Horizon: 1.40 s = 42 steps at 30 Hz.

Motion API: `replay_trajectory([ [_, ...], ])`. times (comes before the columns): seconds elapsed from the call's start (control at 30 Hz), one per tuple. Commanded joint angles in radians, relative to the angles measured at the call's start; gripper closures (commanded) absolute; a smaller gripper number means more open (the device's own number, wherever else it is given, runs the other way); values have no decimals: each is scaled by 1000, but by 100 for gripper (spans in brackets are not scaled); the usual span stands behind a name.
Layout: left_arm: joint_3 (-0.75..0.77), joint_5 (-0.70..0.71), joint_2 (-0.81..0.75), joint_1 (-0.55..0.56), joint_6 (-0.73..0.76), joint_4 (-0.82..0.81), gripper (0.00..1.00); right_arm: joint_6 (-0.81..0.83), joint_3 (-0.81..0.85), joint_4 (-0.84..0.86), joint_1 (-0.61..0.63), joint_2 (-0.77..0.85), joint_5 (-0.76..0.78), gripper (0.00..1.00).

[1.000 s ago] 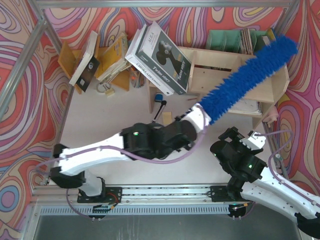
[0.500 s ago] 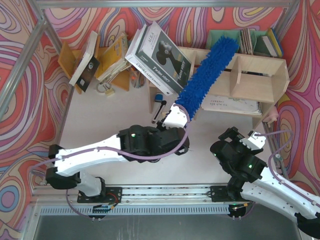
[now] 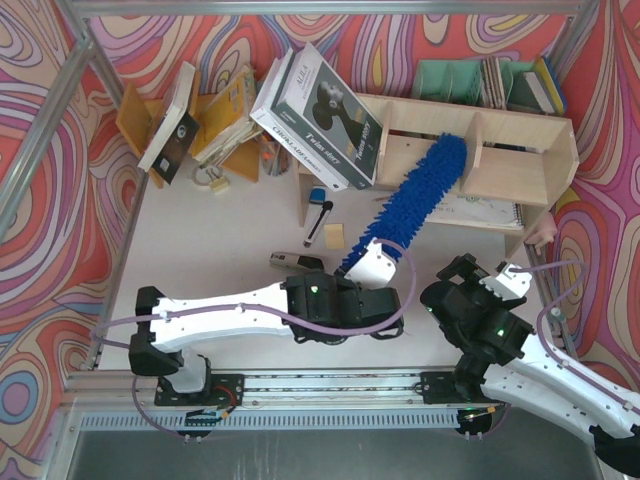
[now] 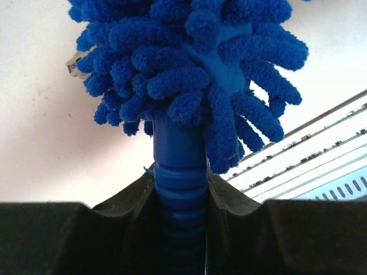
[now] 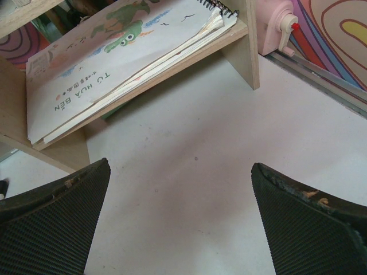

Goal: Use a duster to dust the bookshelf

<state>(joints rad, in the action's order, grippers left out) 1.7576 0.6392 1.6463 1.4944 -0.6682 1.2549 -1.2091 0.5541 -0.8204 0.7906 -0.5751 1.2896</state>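
The duster (image 3: 415,195), a long bright-blue fluffy wand, slants up and to the right from my left gripper (image 3: 368,262). Its tip lies at the middle opening of the pale plywood bookshelf (image 3: 520,150), beside an upright divider. In the left wrist view the fluffy head (image 4: 189,63) fills the top, and my left gripper (image 4: 180,189) is shut on the ribbed blue handle (image 4: 179,166). My right gripper (image 3: 490,272) hangs in front of the shelf's right end. The right wrist view shows that gripper (image 5: 180,195) open over bare table, nothing between its fingers.
A spiral notebook (image 5: 114,63) lies on the shelf's bottom board, next to a pink sharpener (image 5: 278,26). Large books (image 3: 320,110) lean on the shelf's left end beside an orange-yellow rack (image 3: 215,120). A green organizer (image 3: 455,80) stands behind. A marker (image 3: 318,222) and yellow note (image 3: 333,236) lie near the duster's handle.
The duster has swung left from the shelf's right end and dropped lower, its tip now at the middle opening. The left arm has drawn back toward the near edge. The right arm is still.
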Motion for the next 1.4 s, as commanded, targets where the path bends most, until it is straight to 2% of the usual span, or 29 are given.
replay_trajectory([
  [0.0, -2, 3, 5, 46, 28, -43, 100, -19, -11, -2, -7, 10, 30, 1],
  [0.27, -113, 60, -98, 69, 21, -156, 100, -21, -13, -2, -7, 15, 29, 1],
  [0.5, -213, 101, -189, 69, 62, -347, 100, -21, -13, -2, -7, 12, 28, 1],
  [0.63, -216, 99, -165, 56, 60, -334, 100, -21, -13, -4, -7, 14, 28, 1],
  [1.03, -315, -21, -106, 47, -15, -316, 100, -21, -13, -2, -8, 19, 24, 1],
  [1.17, -307, -8, -104, 41, -26, -290, 100, -21, -14, -2, -6, 20, 24, 1],
  [1.37, -312, 84, -173, 37, -46, -294, 100, -21, -15, -2, -7, 23, 23, 1],
])
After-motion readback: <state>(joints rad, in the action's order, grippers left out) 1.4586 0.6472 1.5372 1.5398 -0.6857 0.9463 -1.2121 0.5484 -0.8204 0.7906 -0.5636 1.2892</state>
